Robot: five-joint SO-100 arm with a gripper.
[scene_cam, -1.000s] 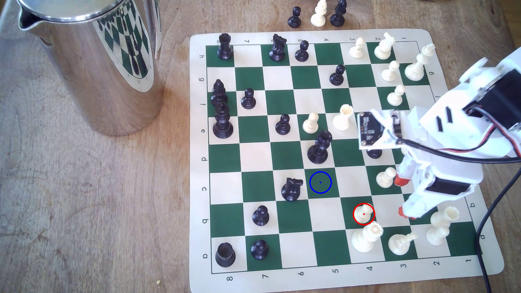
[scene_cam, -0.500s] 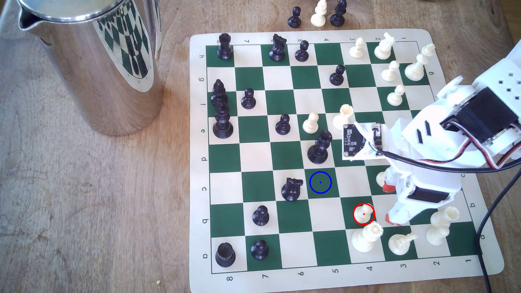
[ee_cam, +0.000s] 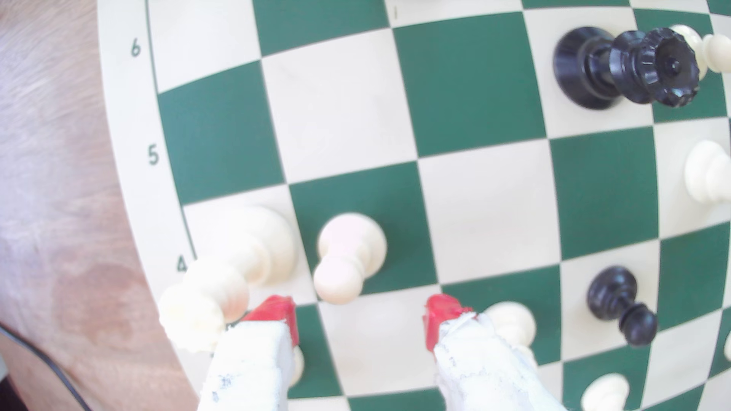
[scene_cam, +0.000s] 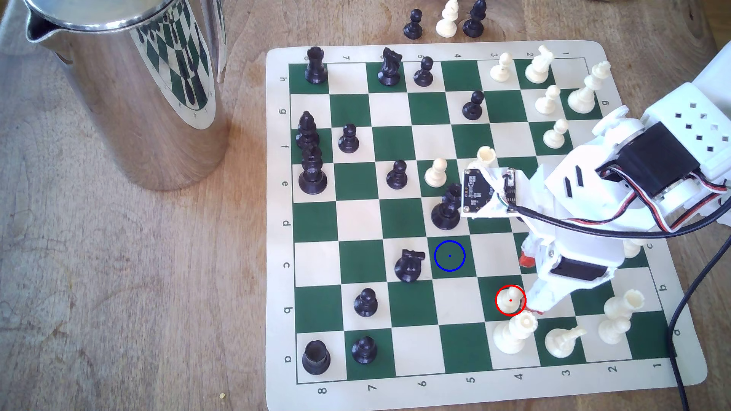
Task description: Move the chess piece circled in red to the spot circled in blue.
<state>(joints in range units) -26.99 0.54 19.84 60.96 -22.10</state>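
White pawn (scene_cam: 510,299) sits upright on a dark green square, inside the red ring, near the board's (scene_cam: 277,221) lower edge in the exterior view. The taller cream crowned piece (scene_cam: 514,334) stands just beside it on the next square toward that edge, close enough to be a hazard. In the wrist view the pawn (ee_cam: 348,257) is just ahead of the end effector (ee_cam: 358,318), roughly centred on the gap, not yet between the red fingertips (ee_cam: 277,312).

End effector is wide open and holds nothing. In the exterior view it (scene_cam: 528,282) hangs just to the pawn's right, one red tip near the crowned piece's top.

You are in the approach, grasp not yet made. Do it well:
- Push forward so the pawn's neck sits between the tips, then drop low.
- Watch the tip on the crowned-piece side; in the wrist view that piece (ee_cam: 233,272) almost touches it. Bias away from it or you likely knock it.
- Close on the stem under the ball head, not the head; the round head will probably slip.
- Lift straight up before you travel.

Blue-ringed square (scene_cam: 449,255) is a diagonal step away, dark green and bare. The black knight (scene_cam: 409,265) is just beside it on the exterior view's left and the black queen (scene_cam: 447,209) stands on the next square above, so come in high and set down vertically.
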